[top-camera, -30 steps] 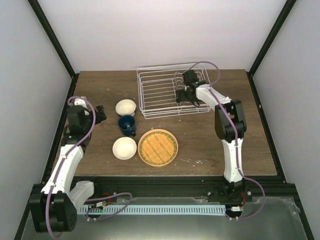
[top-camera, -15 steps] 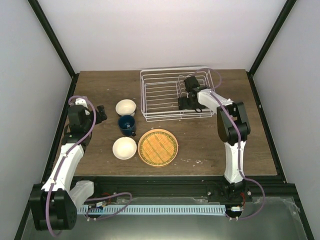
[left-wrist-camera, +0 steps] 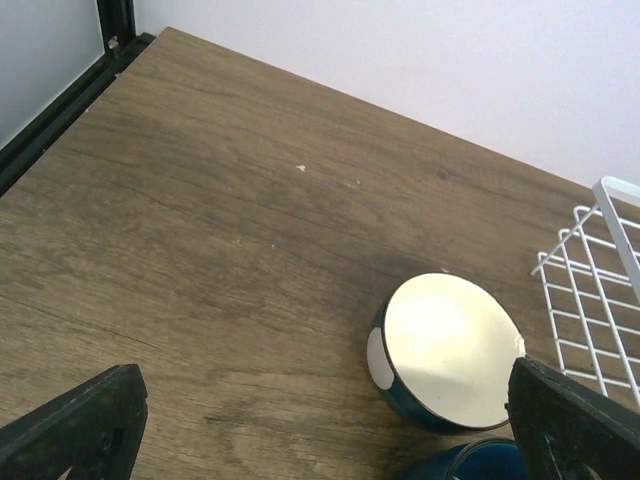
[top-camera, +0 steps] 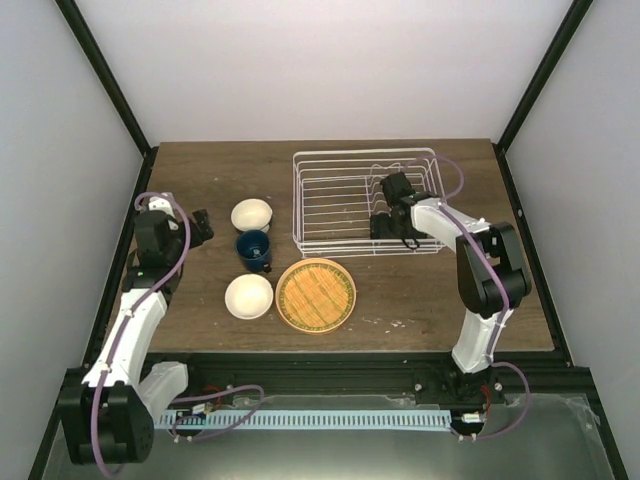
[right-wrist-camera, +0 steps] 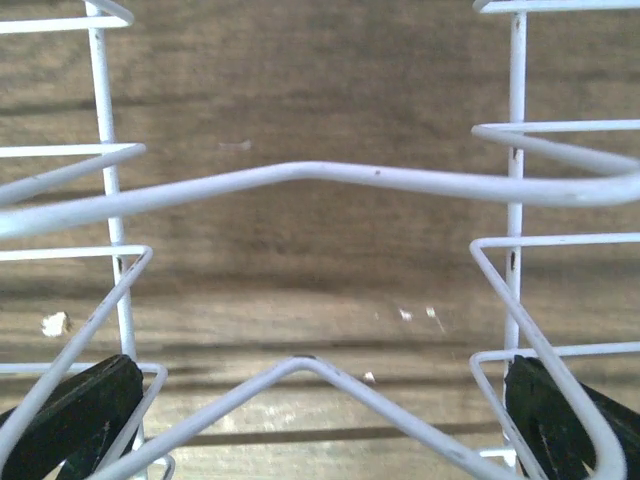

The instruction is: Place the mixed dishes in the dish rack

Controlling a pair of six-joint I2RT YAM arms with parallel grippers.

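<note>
With the right end effector dipped inside the dish rack, toward its near-right part, all four dishes sit on the worktop outside the rack, to its left and near-left. Rack: white wire basket, upright on the far-right part of the worktop, prongs up. The only thing within its outline is that end effector. Right wrist view: both fingers spread wide at the bottom frame corners, rack wires crossing the gap between them, wood grain below, nothing clamped. Can't tell if either finger touches a wire. Dishes, all mouth-up: far cream bowl just left of the rack's near-left corner, apart from it. Dark blue cup is just nearer than that bowl, contact unclear. Near cream bowl is nearer again, with a small gap to the cup. Orange woven-pattern plate lies flat just right of the near bowl, its far rim near the rack's near edge but apart. Left wrist view shows the far bowl has a dark outer wall and a plain cream inside. Left end effector hovers left of the far bowl, spread wide, holding nothing. Its fingers sit at the bottom corners of the wrist view, with bowl and cup rim ahead.
</note>
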